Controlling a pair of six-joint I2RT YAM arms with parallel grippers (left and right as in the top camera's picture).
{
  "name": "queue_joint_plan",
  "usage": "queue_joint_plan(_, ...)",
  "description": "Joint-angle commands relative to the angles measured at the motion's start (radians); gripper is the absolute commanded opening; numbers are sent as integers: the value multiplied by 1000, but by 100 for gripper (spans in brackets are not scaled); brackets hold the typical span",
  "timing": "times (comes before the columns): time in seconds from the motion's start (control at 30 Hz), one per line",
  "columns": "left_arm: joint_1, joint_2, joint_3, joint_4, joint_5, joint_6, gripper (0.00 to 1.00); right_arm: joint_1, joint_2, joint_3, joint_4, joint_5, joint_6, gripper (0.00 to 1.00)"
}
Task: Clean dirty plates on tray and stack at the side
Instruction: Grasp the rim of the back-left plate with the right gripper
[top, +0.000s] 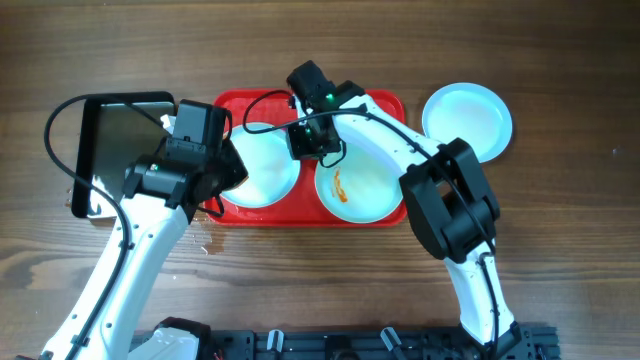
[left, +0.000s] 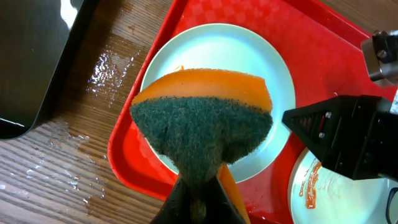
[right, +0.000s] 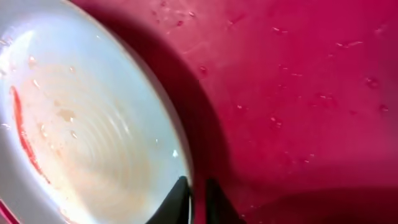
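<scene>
Right claw (right: 196, 186) pinching smeared plate (right: 87, 137) rim | left claw (left: 199, 202) pinching sponge (left: 202, 130) over tray (left: 311, 37)

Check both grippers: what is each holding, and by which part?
The left gripper pinches the sponge by its bunched lower end; the right gripper looks closed on the smeared plate at its rim.

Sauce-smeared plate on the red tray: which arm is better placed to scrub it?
Left, likely: left end effector grips an orange-and-green sponge beside that round pale plate, while the right end effector pinches its rim.

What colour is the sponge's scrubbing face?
Dark green, on an orange sponge; best in left wrist view.
</scene>
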Motion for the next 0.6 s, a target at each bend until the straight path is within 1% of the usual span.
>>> queue_joint_plan(0.0, -3, 0, -3, 5, -2, 23, 4, -4, 21, 5, -32, 43, -2, 24)
queue_joint_plan(0.03, -3, 0, -3, 6, -2, 23, 4, -4, 21, 4, -38, 42, -23, 24)
queue_joint_plan(0.1, -4, 1, -3, 12, -2, 23, 4, 1, 21, 4, -41, 42, -31, 19)
queue_joint_plan(0.2, -4, 1, -3, 15, -2, 23, 4, 9, 21, 4, -40, 43, -31, 18)
queue_joint_plan(0.3, -4, 1, -3, 15, -2, 23, 4, 11, 21, 3, -42, 42, -31, 6)
queue_joint_plan(0.33, -4, 4, -3, 15, -2, 23, 4, 11, 21, 3, -50, 42, -30, 4)
queue_joint_plan(0.47, -4, 27, -4, 15, -1, 23, 4, 15, 21, 3, -80, 34, -28, 4)
queue_joint_plan(0.57, -4, 87, -4, 19, -1, 33, 4, 28, 21, 3, -103, 31, -28, 4)
